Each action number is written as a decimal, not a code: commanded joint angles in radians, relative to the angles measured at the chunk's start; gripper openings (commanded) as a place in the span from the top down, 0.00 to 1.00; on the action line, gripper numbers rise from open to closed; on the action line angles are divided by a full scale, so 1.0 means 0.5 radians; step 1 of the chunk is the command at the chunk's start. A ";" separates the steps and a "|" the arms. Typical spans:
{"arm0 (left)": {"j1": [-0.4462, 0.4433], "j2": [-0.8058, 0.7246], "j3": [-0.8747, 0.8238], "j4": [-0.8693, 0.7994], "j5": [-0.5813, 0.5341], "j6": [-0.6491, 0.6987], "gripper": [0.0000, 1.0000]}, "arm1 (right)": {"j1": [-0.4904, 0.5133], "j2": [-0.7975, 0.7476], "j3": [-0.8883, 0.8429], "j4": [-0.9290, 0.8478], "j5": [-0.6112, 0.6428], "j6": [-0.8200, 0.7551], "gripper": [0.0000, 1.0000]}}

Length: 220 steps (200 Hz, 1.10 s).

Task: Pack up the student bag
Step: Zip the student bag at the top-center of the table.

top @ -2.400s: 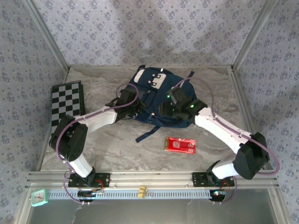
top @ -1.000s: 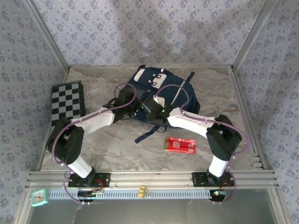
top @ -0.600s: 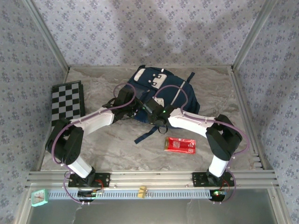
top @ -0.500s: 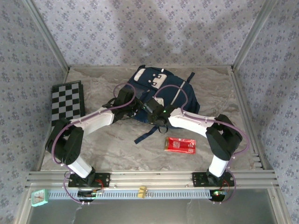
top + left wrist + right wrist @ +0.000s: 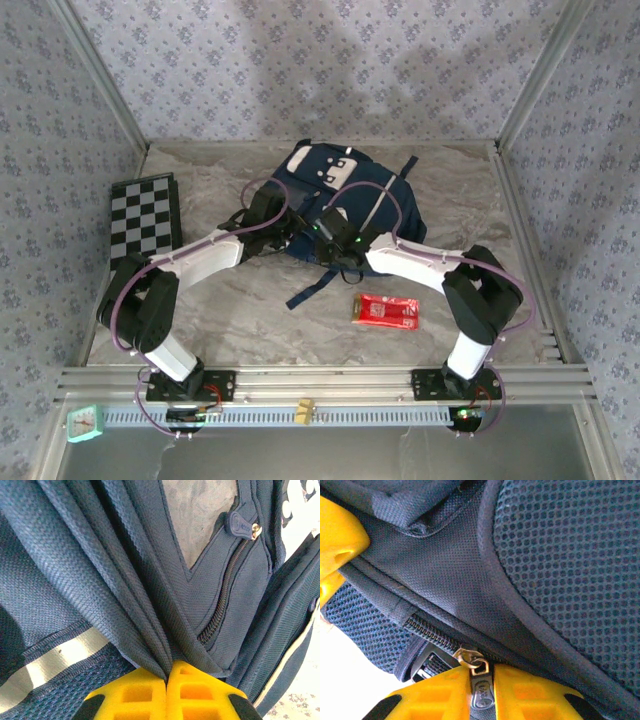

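The student bag (image 5: pixel 352 185) lies far back on the worktop (image 5: pixel 220 300). Both arms bend inward to its near edge. The left claw (image 5: pixel 167 672) is clenched on folded fabric, and the right claw (image 5: pixel 481 677) is part open around the zipper pull (image 5: pixel 481 696). A red packet (image 5: pixel 386 311) lies just in front, with a chequered board (image 5: pixel 143 220) off left.

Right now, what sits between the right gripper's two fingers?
A zipper pull of the student bag, between the yellow fingers; right wrist view shows it.
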<state>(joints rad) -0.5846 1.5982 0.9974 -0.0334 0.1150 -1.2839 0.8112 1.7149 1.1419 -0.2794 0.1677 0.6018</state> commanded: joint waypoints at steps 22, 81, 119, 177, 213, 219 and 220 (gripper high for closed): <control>-0.018 -0.018 0.088 0.076 0.074 0.027 1.00 | -0.050 -0.001 -0.044 0.216 -0.133 -0.119 0.79; -0.022 -0.010 0.102 0.076 0.073 0.021 1.00 | -0.065 0.096 0.016 0.185 -0.009 -0.128 0.75; -0.016 -0.012 0.110 0.064 0.064 0.028 1.00 | -0.012 0.038 0.085 0.029 0.129 -0.160 0.85; 0.048 -0.053 0.081 0.052 0.059 0.045 1.00 | 0.074 -0.097 0.008 -0.536 0.376 0.162 0.90; 0.072 -0.067 0.073 0.039 0.058 0.058 1.00 | 0.094 -0.242 -0.175 -0.565 0.354 0.281 0.90; 0.074 -0.066 0.073 0.036 0.058 0.058 1.00 | 0.103 -0.238 -0.188 -0.528 0.315 0.250 0.90; 0.074 -0.067 0.072 0.036 0.058 0.058 1.00 | 0.105 -0.236 -0.190 -0.520 0.304 0.243 0.90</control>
<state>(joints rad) -0.5682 1.6081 1.0000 -0.0338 0.1528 -1.2804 0.8497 1.6295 1.0973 -0.4324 0.3050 0.6827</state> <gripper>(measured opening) 0.053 0.106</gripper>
